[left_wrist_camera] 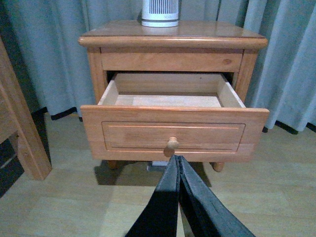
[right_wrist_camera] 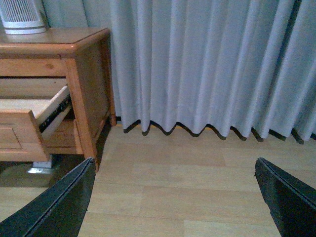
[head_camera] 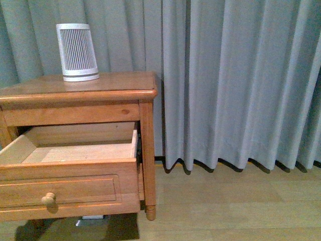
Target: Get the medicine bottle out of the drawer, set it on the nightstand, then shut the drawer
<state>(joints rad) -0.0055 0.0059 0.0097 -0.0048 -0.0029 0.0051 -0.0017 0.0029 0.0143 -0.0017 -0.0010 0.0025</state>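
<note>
The orange-brown nightstand stands at the left with its upper drawer pulled out. The part of the drawer's inside that shows is pale bare wood. The medicine bottle is hidden in every view. In the left wrist view my left gripper is shut on nothing, its tips just below and in front of the drawer's round knob, apart from it. My right gripper is open wide above the floor, off the nightstand's right side, with nothing between its fingers.
A white ribbed appliance stands at the back of the nightstand top. Grey curtains hang behind, down to the wooden floor. A plain wooden post-like piece stands left of the nightstand. A small metal part lies under the cabinet.
</note>
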